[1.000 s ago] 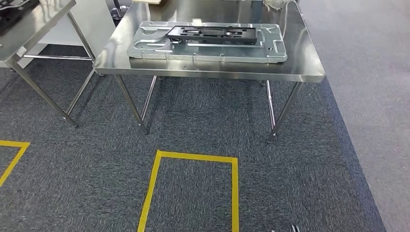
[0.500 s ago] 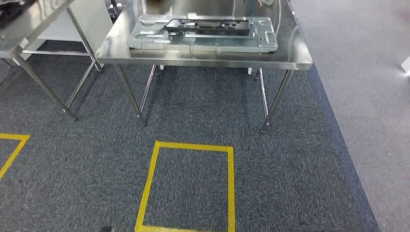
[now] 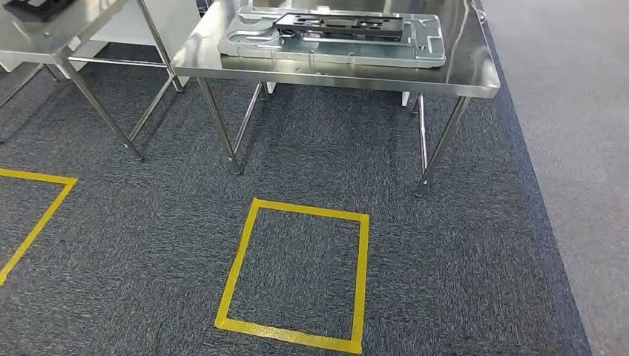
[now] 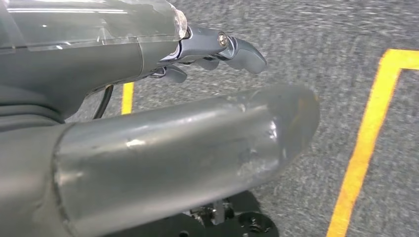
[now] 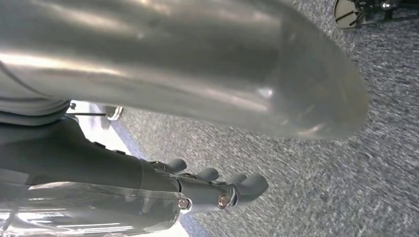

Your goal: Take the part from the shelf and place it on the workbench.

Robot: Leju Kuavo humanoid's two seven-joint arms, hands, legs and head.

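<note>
Head view looks down on a stainless steel tabletop (image 3: pixel 475 78) at the far side of a dark grey carpet (image 3: pixel 311 163). On it lies a flat grey metal panel (image 3: pixel 334 48), and a black part (image 3: pixel 340 26) rests flat on top of that panel, toward its far edge. A square of yellow floor tape (image 3: pixel 297 276) marks the carpet in front of the table, well apart from its legs. A second steel table (image 3: pixel 52 37) stands to the left, with a dark object at its far corner, too cropped to identify.

Left wrist view shows the left hand (image 4: pixel 163 98) hanging over the carpet, its dark fingers (image 4: pixel 232 49) loosely curled with nothing between them and the thick thumb.

Right wrist view shows the right hand (image 5: pixel 188 148) likewise over the carpet, its fingers (image 5: pixel 237 187) apart from the thumb and released, holding nothing. Both hands are well apart from the black part on the tabletop.
</note>
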